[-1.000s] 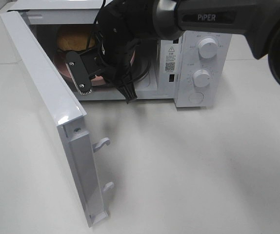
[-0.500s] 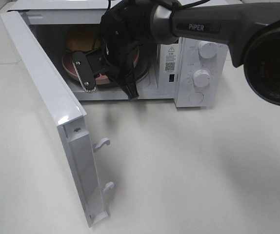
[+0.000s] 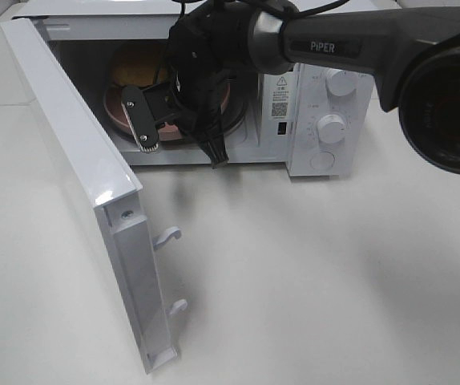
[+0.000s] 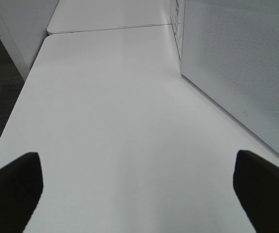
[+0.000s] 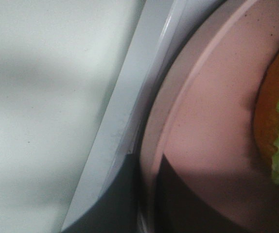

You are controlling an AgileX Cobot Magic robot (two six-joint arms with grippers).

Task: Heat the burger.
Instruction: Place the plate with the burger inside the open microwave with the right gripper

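On the far left, the left gripper (image 4: 139, 194) hangs over the white table (image 4: 105, 97), its fingers spread wide and holding nothing. Next, the microwave door (image 3: 70, 136) stands fully open. Inside the microwave (image 3: 358, 136) the burger (image 3: 138, 66) sits on the pink plate (image 3: 116, 112), in the left part of the chamber. The right gripper (image 3: 145, 143) has its fingers pressed together on the near rim of this plate (the right wrist view shows the rim right at the dark fingers). So the loading is almost done, I judge. What is left is to let go, pull the arm out, close the door and turn the dials (image 3: 342, 80) at the right. Compared with one second before, the plate and the burger are a little more to the right and deeper inside, and the arm has moved with them.
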